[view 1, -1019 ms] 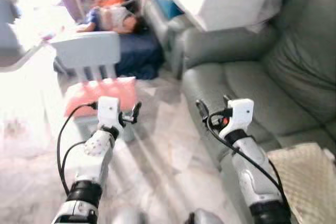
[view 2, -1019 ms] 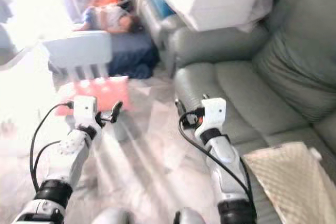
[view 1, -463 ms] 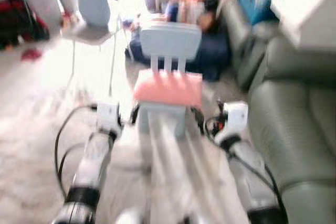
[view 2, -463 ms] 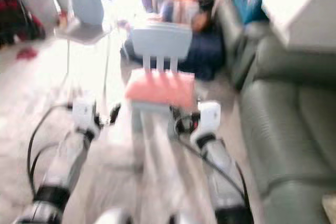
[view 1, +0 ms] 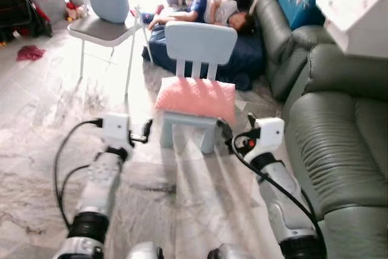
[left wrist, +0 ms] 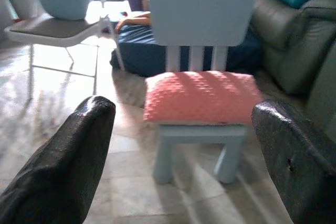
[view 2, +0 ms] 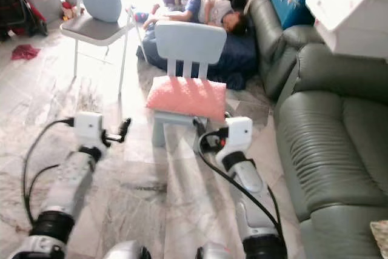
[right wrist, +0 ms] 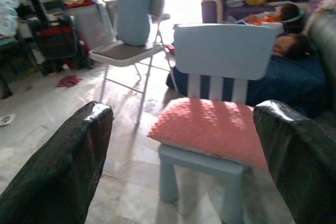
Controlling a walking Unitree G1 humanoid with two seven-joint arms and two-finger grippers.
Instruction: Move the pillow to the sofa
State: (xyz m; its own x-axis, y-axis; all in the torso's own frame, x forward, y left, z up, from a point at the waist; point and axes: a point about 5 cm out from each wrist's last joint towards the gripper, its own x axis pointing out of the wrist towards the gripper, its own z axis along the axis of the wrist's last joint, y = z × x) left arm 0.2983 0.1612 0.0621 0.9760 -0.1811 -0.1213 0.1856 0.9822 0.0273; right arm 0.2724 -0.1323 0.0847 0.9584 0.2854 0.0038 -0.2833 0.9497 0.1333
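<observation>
A: On the seat of the small pale-blue chair (view 1: 197, 59) lay the pink pillow (view 1: 196, 97), flat and square to the backrest, straight ahead of the robot. Nothing was touching it.

B: And the sofa?

A: The grey-green sofa (view 1: 339, 144) stood off to the robot's right, well apart from the chair, a beige woven mat on its seat nearest the robot. A white box (view 1: 357, 4) sat up on its far armrest.

B: So how much of the job was done?

A: By my reading, none of the moving itself. The pillow was on the chair and no finger was on it. The approach looked about finished, with the grasp, the lift, the turn to the right and the set-down all left.

B: Where were the arms?

A: Both were held out low, short of the chair. The left gripper (view 1: 145, 131) hung near the chair's front-left leg, the right gripper (view 1: 233, 130) just before its front-right corner. In each wrist view the two black fingers stood wide apart with the pillow framed between them, so both claws were spread and empty.

B: Anything else near?

A: A person (view 1: 209, 10) lay on a dark cushion behind the chair, and a folding chair (view 1: 106, 28) stood to the left.
</observation>
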